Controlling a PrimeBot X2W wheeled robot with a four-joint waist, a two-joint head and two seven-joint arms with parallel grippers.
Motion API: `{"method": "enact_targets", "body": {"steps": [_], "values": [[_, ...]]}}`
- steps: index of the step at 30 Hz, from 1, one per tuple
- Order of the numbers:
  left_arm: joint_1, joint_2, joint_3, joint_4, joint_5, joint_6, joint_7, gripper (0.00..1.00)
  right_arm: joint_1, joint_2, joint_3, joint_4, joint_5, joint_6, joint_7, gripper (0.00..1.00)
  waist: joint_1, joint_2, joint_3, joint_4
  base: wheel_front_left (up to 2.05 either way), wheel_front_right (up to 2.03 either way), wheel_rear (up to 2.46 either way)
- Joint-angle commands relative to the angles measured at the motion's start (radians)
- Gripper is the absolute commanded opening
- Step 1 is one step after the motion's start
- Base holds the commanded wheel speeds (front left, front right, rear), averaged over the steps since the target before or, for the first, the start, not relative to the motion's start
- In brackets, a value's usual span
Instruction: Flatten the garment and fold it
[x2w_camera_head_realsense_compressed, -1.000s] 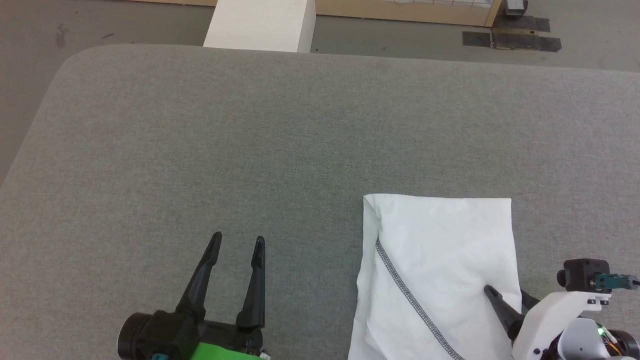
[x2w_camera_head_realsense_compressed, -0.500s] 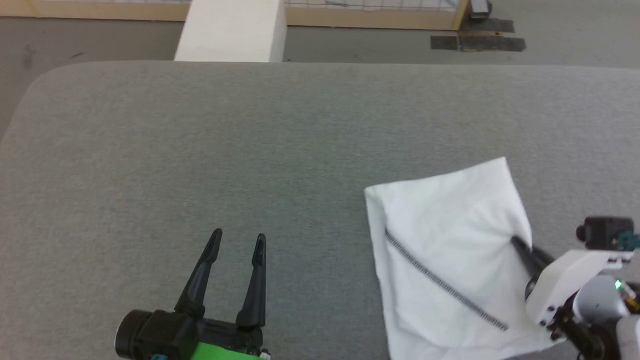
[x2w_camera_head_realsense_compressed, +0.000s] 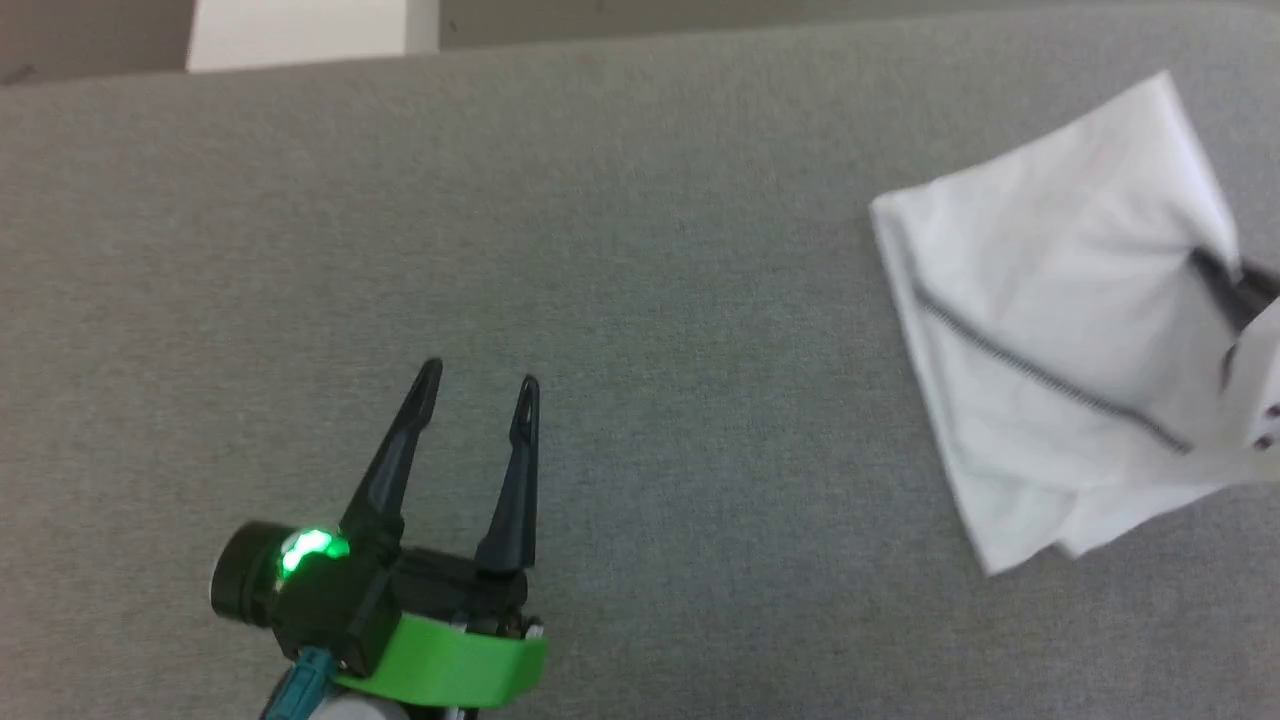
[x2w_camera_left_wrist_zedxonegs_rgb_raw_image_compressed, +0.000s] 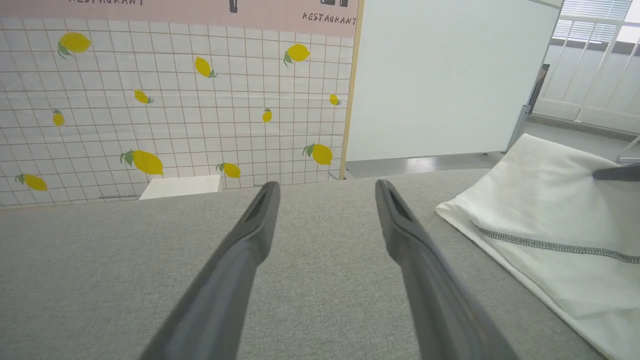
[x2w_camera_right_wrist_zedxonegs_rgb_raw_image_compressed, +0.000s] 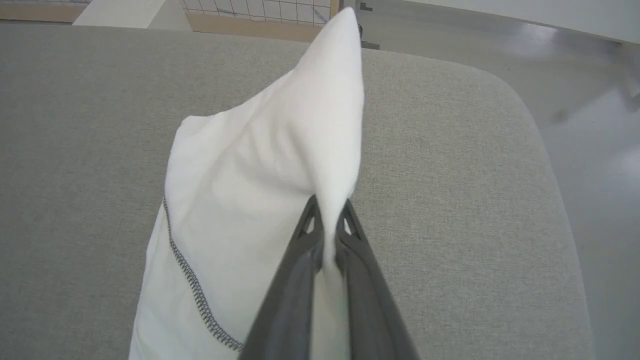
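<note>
1. On the right-hand part of the grey fabric-covered table (x2w_camera_head_realsense_compressed: 640, 250), the white thin-fabric T-shirt (x2w_camera_head_realsense_compressed: 1050, 290) lies folded into a compact, roughly rectangular packet. A line of dark zigzag stitching (x2w_camera_head_realsense_compressed: 1040, 372) runs across its top, and one edge is raised off the surface.
2. The right gripper (x2w_camera_right_wrist_zedxonegs_rgb_raw_image_compressed: 327, 212) is closed on that raised edge. In the right wrist view the white cloth is pinched between the two dark fingers and rises in a peak beyond their tips.
3. The left gripper (x2w_camera_head_realsense_compressed: 479, 375) hovers over bare table with its jaws spread wide, holding nothing and well apart from the T-shirt.
4. First risk: the pinch takes only a thin ridge of cloth, and how many layers it catches cannot be told. If only the top layer is caught, a pull would likely peel the packet open and undo the fold.
5. Second risk: the thin fabric could slide out from between the narrow fingers once the weight of the rest hangs from it.
6. Third risk: the part resting on the textured table cover may drag, bunching the lower corners into wrinkles.
7. Fourth risk: the table's rounded rim lies near the T-shirt in the right wrist view, so a sweep that way could spill cloth over it. Nothing supports the far side.
</note>
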Motion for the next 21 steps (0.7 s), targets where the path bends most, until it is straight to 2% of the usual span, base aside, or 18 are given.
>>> {"method": "enact_targets", "body": {"steps": [1,10,21], "values": [[-0.036,0.009,-0.001,-0.009,0.017,-0.003,0.003,1.00,-0.039,-0.029,0.000,0.011,0.003,-0.002,0.002,0.00,-0.0001,-0.0001,0.111,-0.048,0.00,0.00,0.00],[-0.170,0.015,-0.017,-0.040,0.065,-0.009,0.012,1.00,-0.156,-0.211,-0.039,0.071,-0.049,-0.002,0.020,0.00,-0.0001,-0.0001,0.283,-0.045,0.00,0.00,0.00],[-0.243,0.006,-0.022,-0.070,0.076,0.000,0.006,1.00,-0.213,-0.334,-0.120,0.174,-0.133,-0.002,-0.024,0.00,-0.0001,-0.0001,0.390,-0.027,0.00,0.00,0.00]]}}
